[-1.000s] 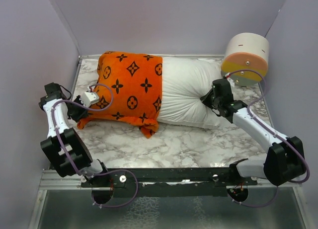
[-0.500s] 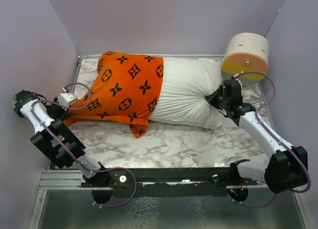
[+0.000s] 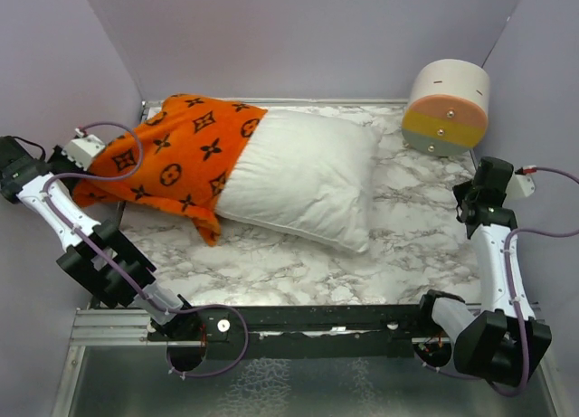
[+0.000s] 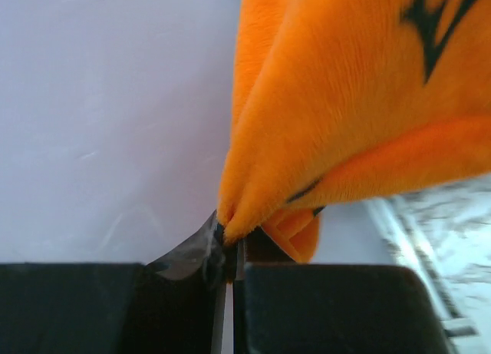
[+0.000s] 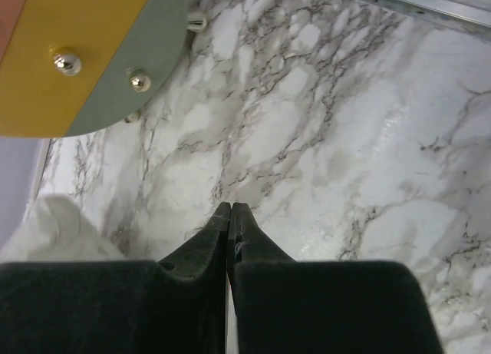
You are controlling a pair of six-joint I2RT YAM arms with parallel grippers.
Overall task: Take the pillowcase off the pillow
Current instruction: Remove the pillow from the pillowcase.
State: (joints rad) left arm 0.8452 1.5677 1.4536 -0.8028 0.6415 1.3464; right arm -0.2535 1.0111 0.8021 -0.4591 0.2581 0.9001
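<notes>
The white pillow (image 3: 312,177) lies slantwise across the marble table, its right two thirds bare. An orange pillowcase (image 3: 176,150) with black motifs still covers its left end. My left gripper (image 3: 98,164) is at the far left by the wall, shut on a pinched fold of the pillowcase (image 4: 345,116). In the left wrist view, the left gripper (image 4: 228,243) has orange fabric bunched at the tips. My right gripper (image 3: 465,203) hovers off to the right, apart from the pillow. The right wrist view shows the right gripper (image 5: 231,208) shut and empty above the marble, a pillow corner (image 5: 46,227) at lower left.
A round cylinder (image 3: 445,105) of white, orange and yellow bands lies on its side at the back right corner, behind my right gripper. Lilac walls enclose the table on three sides. A metal rail (image 3: 298,322) runs along the near edge.
My left gripper pulled the pillowcase left and back, baring more pillow. The right gripper let go of the pillow's right end and drew away to the right. The pillow slid left.
</notes>
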